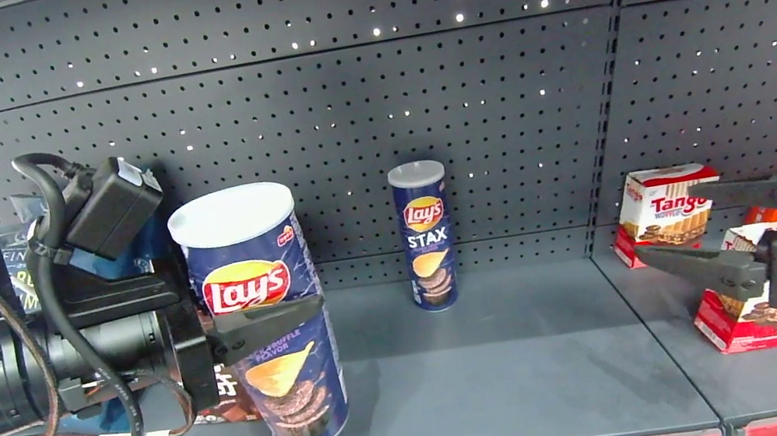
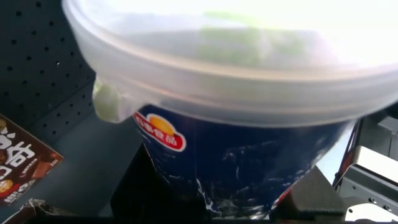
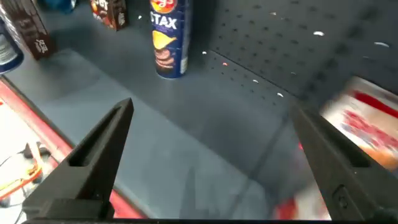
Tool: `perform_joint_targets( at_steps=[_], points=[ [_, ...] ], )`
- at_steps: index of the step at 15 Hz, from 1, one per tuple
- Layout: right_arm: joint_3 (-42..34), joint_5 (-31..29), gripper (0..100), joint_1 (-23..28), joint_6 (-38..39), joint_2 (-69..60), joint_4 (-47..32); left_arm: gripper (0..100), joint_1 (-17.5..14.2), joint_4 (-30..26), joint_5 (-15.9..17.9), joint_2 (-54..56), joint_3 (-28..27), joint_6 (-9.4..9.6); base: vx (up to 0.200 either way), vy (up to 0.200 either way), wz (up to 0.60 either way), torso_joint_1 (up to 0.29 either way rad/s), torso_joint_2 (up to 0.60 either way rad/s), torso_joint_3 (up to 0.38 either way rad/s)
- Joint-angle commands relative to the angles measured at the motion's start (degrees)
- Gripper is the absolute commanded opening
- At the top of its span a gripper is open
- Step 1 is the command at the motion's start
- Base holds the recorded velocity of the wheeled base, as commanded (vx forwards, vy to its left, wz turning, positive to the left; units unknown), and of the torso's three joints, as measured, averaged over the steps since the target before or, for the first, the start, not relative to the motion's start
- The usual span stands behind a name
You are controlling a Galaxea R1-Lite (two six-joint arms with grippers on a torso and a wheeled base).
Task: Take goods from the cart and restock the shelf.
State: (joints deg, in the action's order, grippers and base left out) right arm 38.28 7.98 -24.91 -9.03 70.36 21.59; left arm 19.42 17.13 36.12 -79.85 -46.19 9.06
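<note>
Left gripper (image 1: 285, 310) is clenched on a potato-chip can (image 1: 295, 391), with one finger lying across the can's front at mid-height. The opposite finger is hidden behind the can.

1. Shelf deck (image 1: 510, 379): grey, with a pegboard back panel (image 1: 355, 113). The stretch of deck behind and to the right of the held can is bare.
2. Held can: at the front edge of the deck with its long axis near vertical and its lid up. Contact between the can base and the deck cannot be confirmed.
3. Second chip can (image 1: 427, 235): upright at the rear, just in front of the pegboard and well apart from the held can.
4. Right gripper (image 1: 666, 225): released, jaws spread, over the neighbouring bay near the wafer boxes (image 1: 755, 330).

Placement probably falls to the left arm. The free deck lies rearward, toward the second chip can.
</note>
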Motion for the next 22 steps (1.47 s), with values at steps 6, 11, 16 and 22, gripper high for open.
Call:
perform_joint_targets(
  at_steps=[6, 11, 16, 22],
  points=[
    [4.7, 1.7, 100, -4.4, 0.0, 16.0, 7.8, 0, 0.4, 0.4, 0.3, -2.1, -1.4, 0.08, 0.0, 0.0, 0.0, 0.0, 0.0, 0.0],
    [7.4, 7.9, 100, -3.8, -0.2, 24.5, 14.4, 0, 0.4, 0.3, 0.3, -1.9, -1.4, 0.0, 0.0, 0.0, 0.0, 0.0, 0.0, 0.0],
    [12.6, 11.6, 100, -3.8, -0.5, 31.5, 17.4, 0, 0.5, 0.2, 0.4, -1.7, -1.3, -0.18, 0.0, 0.0, 0.0, 0.0, 0.0, 0.0],
    [16.7, 18.4, 100, -2.0, -0.5, 38.5, 22.7, 0, 0.5, 0.0, 0.2, -1.8, -1.3, -0.18, 0.0, 0.0, 0.0, 0.0, 0.0, 0.0]
  ],
)
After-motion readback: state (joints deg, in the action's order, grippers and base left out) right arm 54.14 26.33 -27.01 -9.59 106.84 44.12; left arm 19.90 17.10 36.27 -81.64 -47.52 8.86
